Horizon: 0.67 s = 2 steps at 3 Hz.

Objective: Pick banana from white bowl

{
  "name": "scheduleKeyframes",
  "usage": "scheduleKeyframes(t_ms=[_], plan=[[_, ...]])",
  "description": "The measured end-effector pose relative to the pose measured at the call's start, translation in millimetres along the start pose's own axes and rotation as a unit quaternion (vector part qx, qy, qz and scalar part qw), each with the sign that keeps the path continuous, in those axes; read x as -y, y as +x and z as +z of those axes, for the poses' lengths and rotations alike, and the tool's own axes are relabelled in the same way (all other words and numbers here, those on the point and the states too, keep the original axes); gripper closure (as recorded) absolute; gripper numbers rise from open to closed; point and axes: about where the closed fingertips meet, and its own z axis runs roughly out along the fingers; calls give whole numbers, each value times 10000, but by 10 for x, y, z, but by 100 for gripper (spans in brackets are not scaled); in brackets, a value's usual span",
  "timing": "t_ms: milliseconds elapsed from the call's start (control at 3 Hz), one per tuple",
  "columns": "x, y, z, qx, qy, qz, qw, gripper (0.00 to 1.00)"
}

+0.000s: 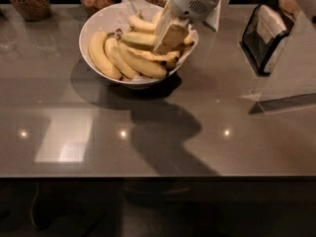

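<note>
Nearest me, the dark table [148,147] in front of the white bowl [91,28] shows the arm's shadow. In the bowl, the greenish-yellow banana [137,39] lies atop the pile, its right end hidden behind the gripper [169,37], which is down in the bowl's right half. Clamped or not, I cannot tell. I judge this the grasp step; next calls for a firm hold, then a straight lift. Grain jars [29,1] stand behind the bowl.

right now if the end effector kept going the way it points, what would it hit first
Probably the banana at its tip, in the white bowl; the end effector points down into it, though depth is unclear.
</note>
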Motion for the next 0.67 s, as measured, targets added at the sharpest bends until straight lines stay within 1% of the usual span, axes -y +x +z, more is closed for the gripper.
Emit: scheduleKeyframes(t_ms=[333,667], plan=[[-184,42,-337,232,-21,-233,9995,100],[-498,132,-713,570,-80,-397,9976,100]])
